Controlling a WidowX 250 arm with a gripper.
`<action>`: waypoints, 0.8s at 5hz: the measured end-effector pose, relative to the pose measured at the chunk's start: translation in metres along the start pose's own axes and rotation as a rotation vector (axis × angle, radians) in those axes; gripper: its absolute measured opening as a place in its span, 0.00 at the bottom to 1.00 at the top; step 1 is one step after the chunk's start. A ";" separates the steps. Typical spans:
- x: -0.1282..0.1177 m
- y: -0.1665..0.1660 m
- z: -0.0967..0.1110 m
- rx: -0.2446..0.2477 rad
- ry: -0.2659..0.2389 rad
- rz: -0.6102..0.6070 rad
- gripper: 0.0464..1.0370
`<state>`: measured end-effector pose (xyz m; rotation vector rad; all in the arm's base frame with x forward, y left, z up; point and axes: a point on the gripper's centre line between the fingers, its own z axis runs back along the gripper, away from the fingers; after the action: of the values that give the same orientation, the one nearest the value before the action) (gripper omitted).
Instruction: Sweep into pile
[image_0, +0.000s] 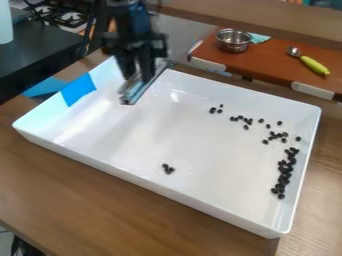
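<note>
If pushing too quickly with the flat tool (136, 91) grasped in the gripper (137, 76), expect to scatter the black beans (285, 170) along the tray (304, 165) wall.

The tray (153, 186) is on the counter (80, 200). In it, most bits (284, 170) lie to the right. Behind it is a pot (234, 44).

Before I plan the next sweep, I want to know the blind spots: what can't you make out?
All in the camera view:
- Hand: blurred, so its hold on the tool is unclear.
- Black pieces, tray's right side: small, bunched, uncountable.
- Stove: cut off by top edge.
</note>
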<state>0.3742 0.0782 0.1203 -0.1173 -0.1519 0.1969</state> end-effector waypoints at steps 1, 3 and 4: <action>0.012 0.040 -0.024 0.080 -0.013 0.020 0.31; 0.019 0.022 -0.058 0.155 0.000 -0.028 0.31; 0.018 0.000 -0.065 0.162 0.012 -0.059 0.31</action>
<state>0.4017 0.0753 0.0591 0.0472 -0.1268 0.1494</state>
